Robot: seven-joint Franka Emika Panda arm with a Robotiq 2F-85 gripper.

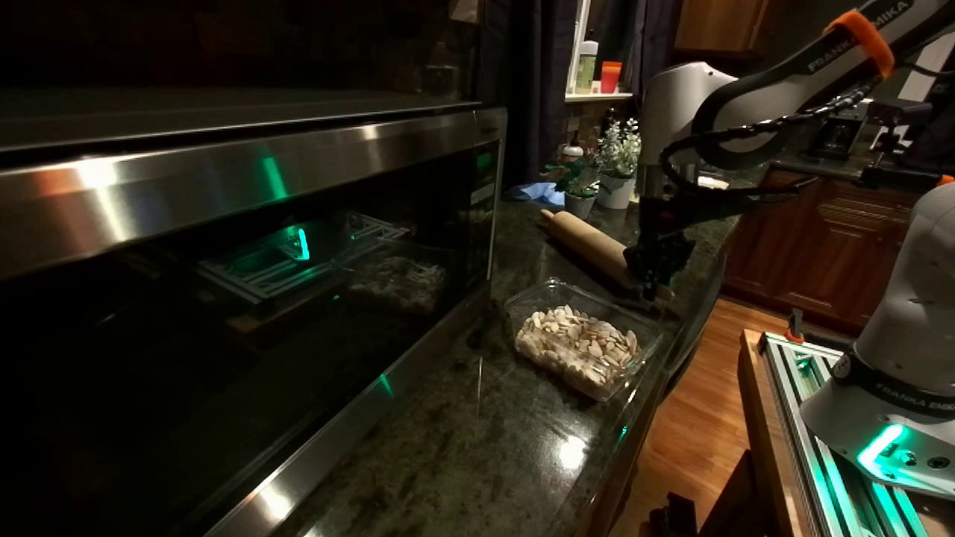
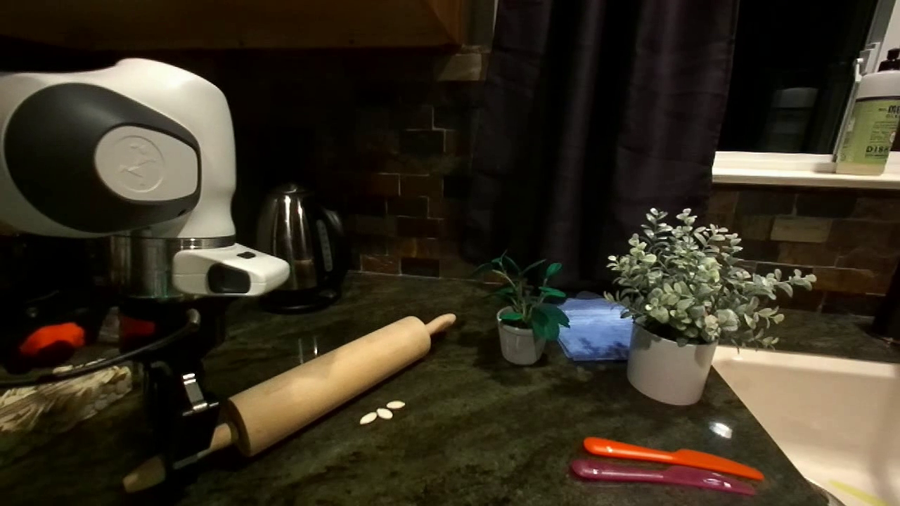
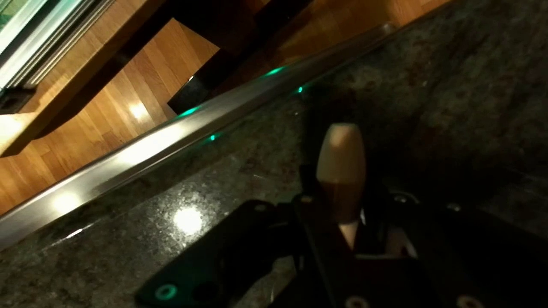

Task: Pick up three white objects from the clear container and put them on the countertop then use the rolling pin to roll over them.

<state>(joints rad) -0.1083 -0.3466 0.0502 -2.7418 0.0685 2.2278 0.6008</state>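
Observation:
The tan wooden rolling pin lies on the dark countertop, beyond the clear container, which holds a heap of white objects. Three white objects lie in a short row on the countertop beside the barrel of the rolling pin. My gripper is at the pin's near handle, pointing down. In the wrist view the handle sticks out between my gripper's fingers, which are closed around it. The barrel is hidden in that view.
A steel-fronted oven borders the countertop. A small potted plant, a larger one, a blue cloth and a kettle stand behind. Orange and purple knives lie near the sink.

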